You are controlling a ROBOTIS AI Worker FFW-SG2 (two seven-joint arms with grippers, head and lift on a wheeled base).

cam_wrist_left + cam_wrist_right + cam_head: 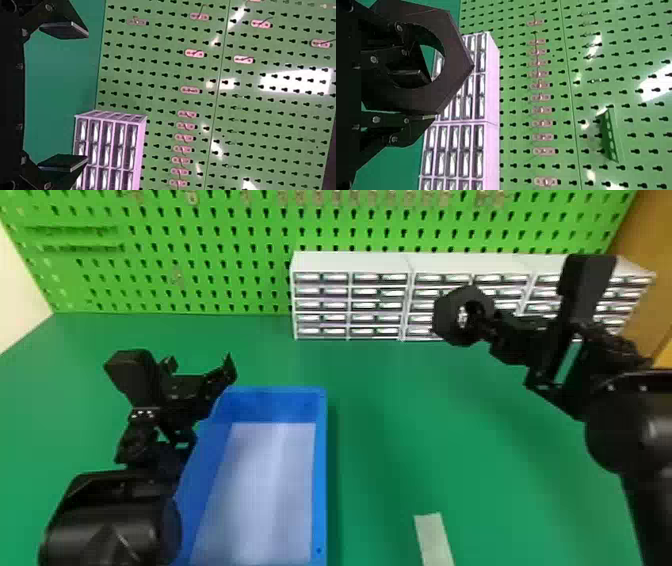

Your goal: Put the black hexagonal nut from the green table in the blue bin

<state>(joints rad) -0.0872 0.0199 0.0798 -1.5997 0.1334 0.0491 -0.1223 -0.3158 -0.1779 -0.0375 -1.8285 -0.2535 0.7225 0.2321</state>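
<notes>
Now that the black hexagonal nut [457, 59] is off the desk [450, 415] and in the grip of the right gripper [429, 97], the step in hand looks to be the carry. The blue bin [321, 470] lies well apart from it, toward the robot's left, so the next move calls for taking the nut leftward until it is over the pale bottom of the bin, lowering it and letting go.

The nut is a broad, flat-faced ring with straight outer sides, crisp corners and a large round hole, dull and nearly as dark as the fingers on it. It is up in front of the white drawer cabinets [350, 262], which show through its hole. The right jaws are closed on one side of the ring, one finger apparently inside the hole and the other against the outside; on release, the inner finger could snag unless it is drawn clear. The left gripper [85, 96] is beside the bin, its jaws spread wide with nothing between them, and probably needs only to leave room.
</notes>
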